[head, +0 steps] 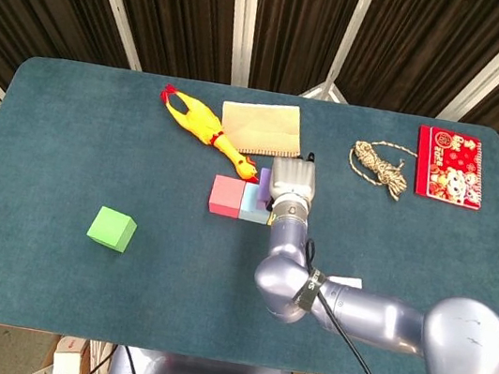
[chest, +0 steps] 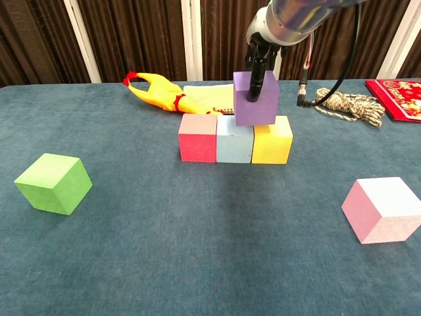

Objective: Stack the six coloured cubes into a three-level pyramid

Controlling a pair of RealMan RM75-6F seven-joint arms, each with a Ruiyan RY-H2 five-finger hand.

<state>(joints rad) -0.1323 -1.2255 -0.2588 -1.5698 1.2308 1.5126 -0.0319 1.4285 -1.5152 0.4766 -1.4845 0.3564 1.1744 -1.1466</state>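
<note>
A red cube (chest: pixel 197 137), a light blue cube (chest: pixel 235 139) and a yellow cube (chest: pixel 272 139) stand in a touching row at mid table. My right hand (chest: pixel 263 46) comes down from above and grips a purple cube (chest: pixel 255 99) over the seam between the light blue and yellow ones; I cannot tell whether it touches them. In the head view the right hand (head: pixel 289 186) covers the yellow cube, and only a sliver of the purple cube (head: pixel 266 177) shows. A green cube (chest: pixel 52 183) lies apart at front left, a pink cube (chest: pixel 383 209) at front right.
Behind the row lie a yellow rubber chicken (chest: pixel 158 93) and a tan notebook (chest: pixel 210 92). A coil of rope (chest: pixel 345 105) and a red packet (chest: pixel 399 99) sit at the back right. My right forearm (head: pixel 353 313) reaches in across the table's near right.
</note>
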